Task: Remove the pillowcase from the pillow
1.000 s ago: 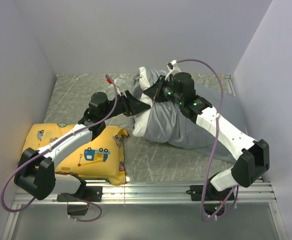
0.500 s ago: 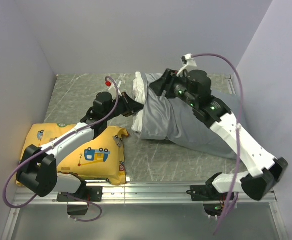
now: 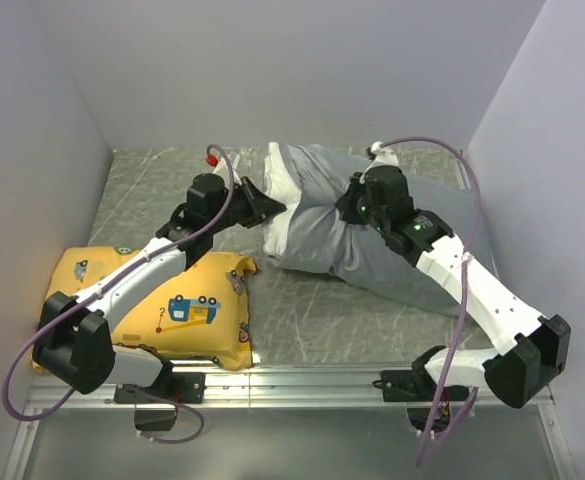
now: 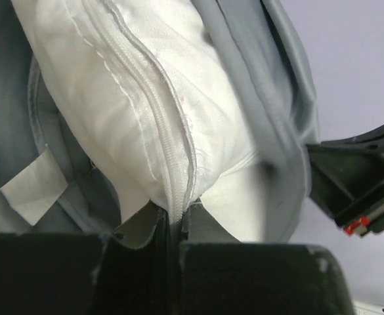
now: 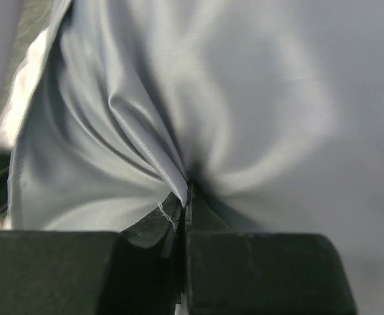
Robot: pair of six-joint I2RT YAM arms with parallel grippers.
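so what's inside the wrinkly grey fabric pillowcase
A plump white fabric pillow; its zipped end pokes out of the grey pillowcase. The rest is covered by the fabric.

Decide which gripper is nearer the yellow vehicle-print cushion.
Left. The left gripper pinches the white pillow just beyond the yellow cushion's far corner; the right gripper pinches the grey pillowcase farther to the right.

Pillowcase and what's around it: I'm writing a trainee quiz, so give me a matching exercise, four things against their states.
1 left tool
2 right tool
3 pillow
4 yellow cushion

A shut on pillowcase fabric
B lies near left, vehicle prints
C pokes out of the pillowcase
D shut on a white zip seam

Pairs: 1-D, 2-A, 3-C, 4-B
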